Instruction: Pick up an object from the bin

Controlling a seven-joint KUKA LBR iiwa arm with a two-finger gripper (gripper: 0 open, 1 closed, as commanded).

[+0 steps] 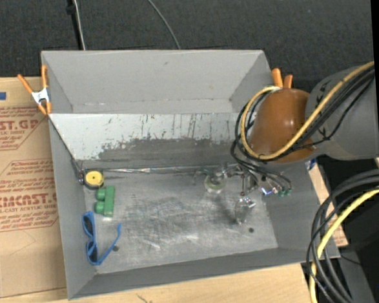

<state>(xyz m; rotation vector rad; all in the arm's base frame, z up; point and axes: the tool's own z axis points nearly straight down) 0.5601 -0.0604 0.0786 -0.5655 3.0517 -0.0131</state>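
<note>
The grey metal bin (153, 98) sits with dark carpet beyond it. Its floor is scuffed pale and its back wall is streaked dark. The hand (246, 202) hangs low over the right part of the floor, under the arm's orange cover (275, 122); I cannot tell whether it is clenched or released. A small pale thing (212, 181) lies just beside it. Well apart, along the left wall, lie a yellow disc (93, 179), a green block (105, 201) and blue sunglasses (90, 233).
</note>
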